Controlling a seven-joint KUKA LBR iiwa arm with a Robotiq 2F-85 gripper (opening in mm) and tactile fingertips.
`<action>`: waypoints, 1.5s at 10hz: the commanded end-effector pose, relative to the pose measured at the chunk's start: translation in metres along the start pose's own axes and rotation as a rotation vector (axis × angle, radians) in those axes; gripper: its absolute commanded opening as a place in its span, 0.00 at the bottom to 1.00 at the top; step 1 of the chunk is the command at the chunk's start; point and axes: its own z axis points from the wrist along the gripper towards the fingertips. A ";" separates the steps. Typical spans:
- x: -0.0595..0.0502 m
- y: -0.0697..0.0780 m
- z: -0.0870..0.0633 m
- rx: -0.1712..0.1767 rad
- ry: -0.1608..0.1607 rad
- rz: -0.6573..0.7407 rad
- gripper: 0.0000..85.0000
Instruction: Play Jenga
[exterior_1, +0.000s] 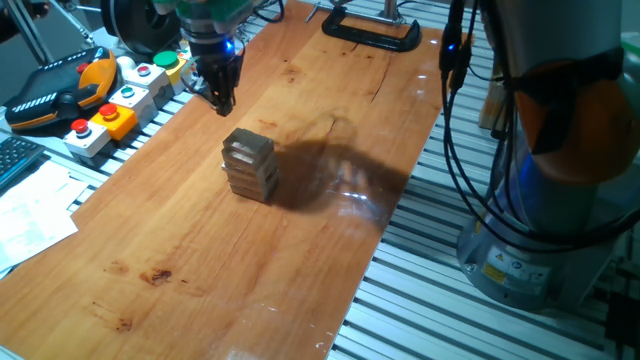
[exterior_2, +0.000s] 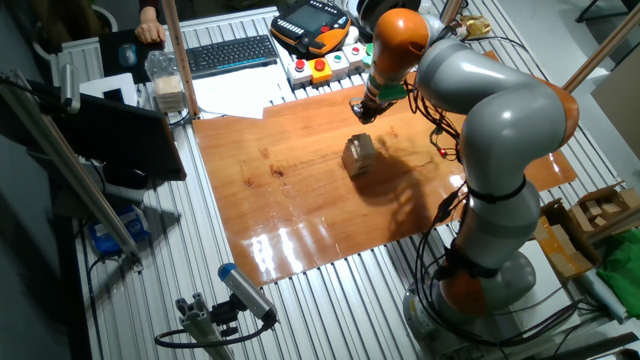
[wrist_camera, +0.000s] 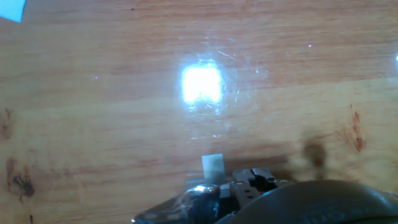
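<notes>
The Jenga tower (exterior_1: 250, 165) is a small stack of pale wooden blocks standing upright on the wooden table (exterior_1: 200, 270). It also shows in the other fixed view (exterior_2: 359, 155). My gripper (exterior_1: 221, 102) hangs above the table behind and to the left of the tower, apart from it, and shows in the other fixed view (exterior_2: 362, 113) too. Its fingers look pressed together with no gap and nothing between them. The hand view shows only bare table with a bright glare and a small pale tip (wrist_camera: 212, 168) at the bottom. The tower is out of that view.
Coloured push-button boxes (exterior_1: 125, 100) and an orange teach pendant (exterior_1: 60, 90) lie along the table's left edge. A black clamp (exterior_1: 370, 35) sits at the far edge. Papers (exterior_1: 30, 215) lie at the left. The robot base (exterior_1: 560, 170) and cables stand on the right.
</notes>
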 end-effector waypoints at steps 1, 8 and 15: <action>-0.001 0.001 0.001 0.000 0.012 0.006 0.01; -0.014 0.008 0.043 -0.013 0.025 0.028 0.01; -0.014 0.011 0.057 -0.014 0.035 0.044 0.01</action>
